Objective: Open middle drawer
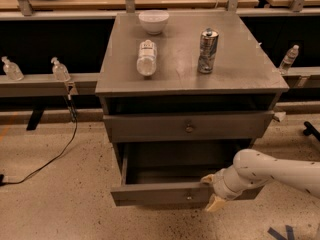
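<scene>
low down, the gripper [210, 191], fingers spread, partly hides the open middle drawer [150, 194].

The gripper [210, 191] is at the middle drawer [155, 194] front, just right of its knob [189, 198], covering part of that front. The arm [275, 170] is cut off at the right edge. The cabinet below this pulled-out drawer is hidden. The label on the can [207, 51] is too blurred to read.
</scene>
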`<state>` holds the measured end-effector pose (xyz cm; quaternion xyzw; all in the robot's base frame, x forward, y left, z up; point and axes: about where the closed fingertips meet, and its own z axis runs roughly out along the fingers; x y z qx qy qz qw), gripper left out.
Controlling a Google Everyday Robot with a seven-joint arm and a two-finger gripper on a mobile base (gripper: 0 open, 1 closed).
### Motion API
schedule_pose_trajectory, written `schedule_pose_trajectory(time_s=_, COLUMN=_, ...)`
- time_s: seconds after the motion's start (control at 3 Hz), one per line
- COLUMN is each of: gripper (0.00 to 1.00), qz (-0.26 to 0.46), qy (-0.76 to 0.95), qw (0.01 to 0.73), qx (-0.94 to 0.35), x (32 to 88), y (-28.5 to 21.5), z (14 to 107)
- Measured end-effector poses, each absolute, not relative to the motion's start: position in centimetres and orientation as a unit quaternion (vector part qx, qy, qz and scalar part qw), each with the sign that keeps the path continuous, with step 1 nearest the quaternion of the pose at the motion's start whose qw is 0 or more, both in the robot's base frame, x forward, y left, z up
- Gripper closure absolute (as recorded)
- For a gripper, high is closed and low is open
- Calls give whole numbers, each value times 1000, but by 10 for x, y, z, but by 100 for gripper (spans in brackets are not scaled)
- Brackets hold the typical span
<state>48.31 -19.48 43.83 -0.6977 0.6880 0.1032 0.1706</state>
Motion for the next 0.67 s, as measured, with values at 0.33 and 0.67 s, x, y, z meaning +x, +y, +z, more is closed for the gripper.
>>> schedule_pose_trajectory(time_s=0.33, gripper=44, qz=116, qy=687, qw=166, qx=-698, x=475, y=-196, z=439)
schedule_pose_trajectory(time_s=0.67, gripper=42, qz=156, qy=668, qw=159, qx=-710, x=465, y=-192, z=446)
